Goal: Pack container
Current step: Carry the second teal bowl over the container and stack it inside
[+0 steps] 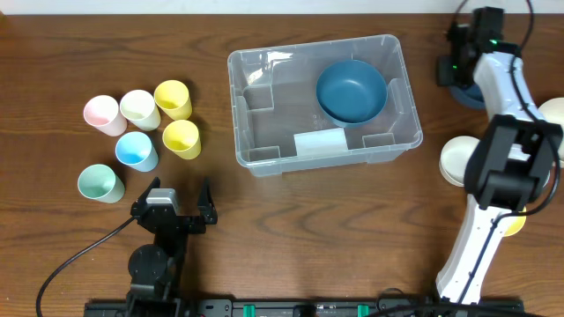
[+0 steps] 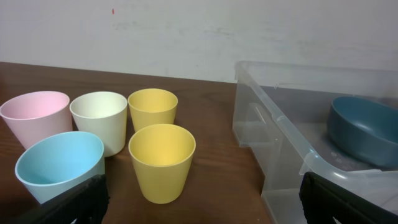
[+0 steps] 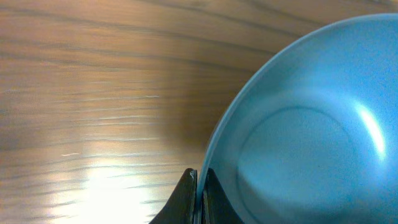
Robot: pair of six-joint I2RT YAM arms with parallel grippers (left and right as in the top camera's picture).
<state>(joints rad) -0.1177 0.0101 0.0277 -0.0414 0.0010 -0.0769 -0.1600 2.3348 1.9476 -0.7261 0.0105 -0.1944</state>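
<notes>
The right tool (image 3: 199, 179) is clenched on a light blue bowl's (image 3: 311, 124) rim, at the lower centre of its wrist view. The left tool (image 1: 181, 192), lower left overhead, stands released below the cups (image 1: 181, 138).

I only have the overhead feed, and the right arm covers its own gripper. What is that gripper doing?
Observer: The right wrist view shows the right gripper shut on the rim of a light blue bowl.
Operator: Is anything inside that bowl?
Observer: Nothing in the part that shows; its right and lower edges run out of frame.
</notes>
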